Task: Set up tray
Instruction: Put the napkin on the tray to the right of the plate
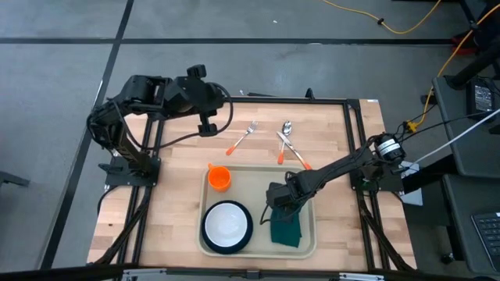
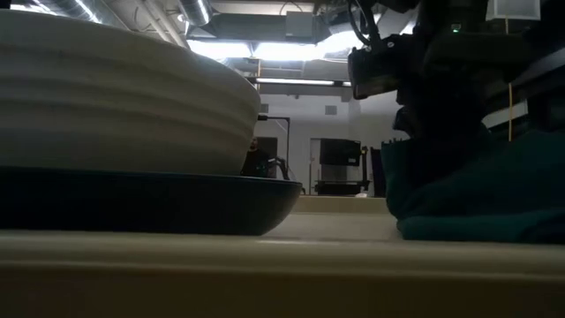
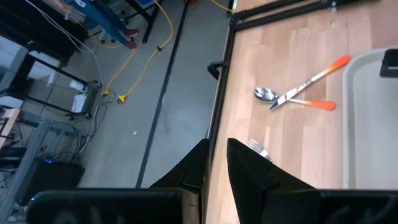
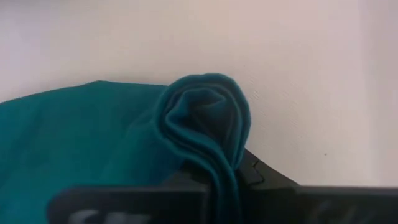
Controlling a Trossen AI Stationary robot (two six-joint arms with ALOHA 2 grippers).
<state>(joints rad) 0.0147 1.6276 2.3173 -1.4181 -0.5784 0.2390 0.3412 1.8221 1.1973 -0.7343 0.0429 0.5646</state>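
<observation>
The cream tray [image 1: 258, 187] lies at the table's near middle. On it stand an orange cup [image 1: 219, 178] and a white bowl [image 1: 227, 222] on a dark plate [image 1: 205, 234]; the dark green napkin [image 1: 287, 232] lies on its right part. My right gripper [image 1: 280, 207] is above the napkin's far end, shut on it. My left gripper [image 1: 207, 125] hovers shut over the table's far left, touching nothing. A fork [image 1: 244, 138], a spoon [image 1: 287, 129] and a knife [image 1: 293, 152], all orange-handled, lie on the wood beyond the tray. My right gripper [image 4: 224, 171] pinches a bunched fold [image 4: 211, 118] of the napkin's far end between its two fingers, several layers rolled together. It comes from above, slanting down from the right. The fold stands up in the fingers; the rest of the napkin [image 4: 68, 137] lies slack on the tray floor [image 4: 311, 62].
The tray's middle between cup, bowl and napkin is bare. The fork [image 3: 258, 148] and the crossed spoon and knife [image 3: 292, 98] lie between the tray and the table's far edge [image 1: 289, 100]. In the low view the bowl [image 2: 115, 97] and plate [image 2: 150, 201] fill the left.
</observation>
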